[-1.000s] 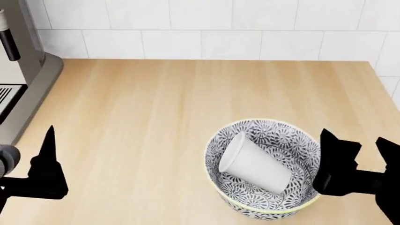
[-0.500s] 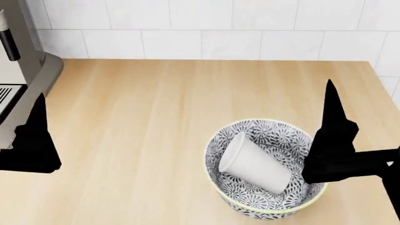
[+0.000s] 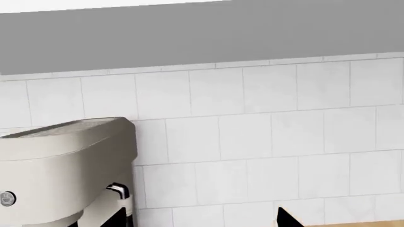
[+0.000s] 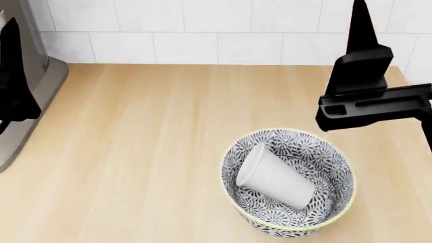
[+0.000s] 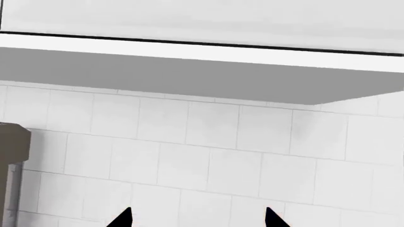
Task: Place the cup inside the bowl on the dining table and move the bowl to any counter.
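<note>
While I look down through the head camera, the bowl (image 4: pixel 288 180) sits nearest me at the lower right of the frame, resting on the counter (image 4: pixel 148 131). It is round and deep, covered in a dense black-and-white leaf pattern with a thin yellow-green rim. The cup (image 4: pixel 273 175), a plain matte white tumbler, lies tipped on its side inside it, its wide end toward the upper left of the bowl. The worktop is warm tan wood with lengthwise plank grain.

Further back, my right gripper (image 4: pixel 361 35) hangs at the upper right, above and apart from the bowl, a flat black pointed shape holding nothing. My left gripper (image 4: pixel 13 76) shows as a dark shape at the left edge, in front of the grey coffee machine (image 4: pixel 40 81); I cannot tell from this view how far it is parted.

White square wall tiles (image 4: pixel 202 30) back the counter.

The right wrist camera shows two black fingertips (image 5: pixel 123 218) spread well apart at the bottom edge, with only tiles and the grey underside of a wall cabinet (image 5: pixel 189 71) beyond. The left wrist camera shows two fingertips (image 3: pixel 287 218), the coffee machine's rounded cream body and a chrome knob (image 3: pixel 118 190), details the head view lacks.
</note>
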Robot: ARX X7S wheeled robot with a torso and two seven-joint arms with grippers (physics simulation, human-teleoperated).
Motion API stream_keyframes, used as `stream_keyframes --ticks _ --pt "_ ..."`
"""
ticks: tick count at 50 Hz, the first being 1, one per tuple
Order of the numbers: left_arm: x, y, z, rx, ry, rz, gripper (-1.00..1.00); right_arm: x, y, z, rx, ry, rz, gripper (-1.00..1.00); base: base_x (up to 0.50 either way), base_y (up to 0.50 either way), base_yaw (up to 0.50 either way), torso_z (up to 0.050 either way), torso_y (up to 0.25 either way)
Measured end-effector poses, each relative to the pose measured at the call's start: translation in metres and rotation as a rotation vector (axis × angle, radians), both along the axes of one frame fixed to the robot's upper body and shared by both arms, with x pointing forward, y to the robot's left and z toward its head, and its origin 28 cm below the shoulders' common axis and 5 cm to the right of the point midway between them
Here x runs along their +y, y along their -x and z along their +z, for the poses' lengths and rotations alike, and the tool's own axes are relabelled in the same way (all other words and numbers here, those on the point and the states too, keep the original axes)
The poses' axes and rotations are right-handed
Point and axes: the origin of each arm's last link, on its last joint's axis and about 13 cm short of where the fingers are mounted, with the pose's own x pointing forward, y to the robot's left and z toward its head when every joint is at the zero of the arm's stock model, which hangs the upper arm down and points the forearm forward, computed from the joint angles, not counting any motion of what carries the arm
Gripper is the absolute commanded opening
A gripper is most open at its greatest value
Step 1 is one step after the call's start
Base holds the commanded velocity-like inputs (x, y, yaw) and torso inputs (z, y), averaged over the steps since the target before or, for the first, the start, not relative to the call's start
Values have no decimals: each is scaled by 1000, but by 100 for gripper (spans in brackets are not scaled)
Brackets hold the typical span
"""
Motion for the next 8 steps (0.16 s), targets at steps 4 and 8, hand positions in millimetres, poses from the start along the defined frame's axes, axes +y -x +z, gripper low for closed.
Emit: stream_keyframes --ticks 4,8 --pt "0 0 9 -15 1 -4 100 2 0 9 -17 5 2 100 0 0 0 0 0" --pt "-1 -2 16 -26 1 -8 100 4 0 17 -33 10 3 100 0 0 0 0 0"
